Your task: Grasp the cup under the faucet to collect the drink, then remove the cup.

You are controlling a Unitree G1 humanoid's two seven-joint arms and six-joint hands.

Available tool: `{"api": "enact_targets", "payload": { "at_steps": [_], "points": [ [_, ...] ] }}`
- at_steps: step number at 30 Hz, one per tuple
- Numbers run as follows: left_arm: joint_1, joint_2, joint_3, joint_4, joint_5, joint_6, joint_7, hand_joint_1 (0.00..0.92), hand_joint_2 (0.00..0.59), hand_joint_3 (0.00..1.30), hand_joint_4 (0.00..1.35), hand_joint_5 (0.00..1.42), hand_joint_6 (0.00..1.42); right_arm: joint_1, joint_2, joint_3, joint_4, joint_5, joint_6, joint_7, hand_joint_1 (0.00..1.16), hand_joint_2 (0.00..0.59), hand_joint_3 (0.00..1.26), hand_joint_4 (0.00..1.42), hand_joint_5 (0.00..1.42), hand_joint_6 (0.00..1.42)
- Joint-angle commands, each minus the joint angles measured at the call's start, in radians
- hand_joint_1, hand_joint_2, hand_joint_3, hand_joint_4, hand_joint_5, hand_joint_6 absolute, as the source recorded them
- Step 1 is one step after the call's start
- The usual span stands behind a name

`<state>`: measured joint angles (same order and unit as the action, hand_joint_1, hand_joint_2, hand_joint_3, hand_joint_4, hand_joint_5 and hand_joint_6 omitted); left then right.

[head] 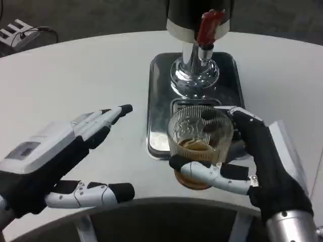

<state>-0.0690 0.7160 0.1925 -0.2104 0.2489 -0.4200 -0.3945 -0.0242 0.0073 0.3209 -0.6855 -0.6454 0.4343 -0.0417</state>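
Cup (200, 138) was gripped by right hand (252, 161) before faucet (208, 30) | left hand (65, 156) was spread, empty, left of cup

on a white table (75, 75): one ribbed glass cup (200, 133) with a little brown drink in it, one drink dispenser (198, 20) with one red tap handle (209, 26) on one chrome faucet (194, 70), one metal drip tray (161, 101), and two robot hands, one left hand (65, 156) and one right hand (252, 161). one white device (15, 33) with one cable sits at the far left edge.
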Motion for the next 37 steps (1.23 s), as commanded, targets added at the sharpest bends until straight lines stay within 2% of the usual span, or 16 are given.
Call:
{"api": "enact_targets", "payload": {
  "at_steps": [1,5,13,21,37],
  "points": [
    [0.033,-0.004,-0.006,-0.037,0.006,0.011,0.000,0.000,0.077,0.00,0.00,0.00,0.00,0.046,0.001,-0.006,-0.079,-0.018,0.007,0.023,1.04,0.151,0.98,1.10,1.07,0.75],
    [0.066,0.004,-0.012,-0.064,-0.007,-0.012,-0.012,0.000,0.078,0.00,0.00,0.00,0.00,0.074,0.003,-0.014,-0.112,-0.032,0.014,0.043,1.04,0.151,0.97,1.10,1.07,0.75],
    [0.086,0.020,-0.009,-0.068,-0.012,-0.056,-0.019,0.000,0.078,0.00,0.00,0.00,0.00,0.095,0.007,0.001,-0.126,-0.050,0.007,0.065,1.04,0.151,0.97,1.10,1.07,0.76],
    [0.119,0.038,-0.012,-0.050,0.036,-0.153,-0.005,0.000,0.082,0.00,0.00,0.00,0.00,0.111,0.004,0.009,-0.133,-0.060,-0.003,0.065,1.04,0.151,0.97,1.10,1.07,0.76],
    [0.084,0.033,-0.026,-0.024,0.052,-0.143,-0.008,0.000,0.083,0.00,0.00,0.00,0.00,0.098,0.006,-0.005,-0.119,-0.049,-0.004,0.068,1.05,0.153,0.96,1.10,1.07,0.74]
  ]
}}
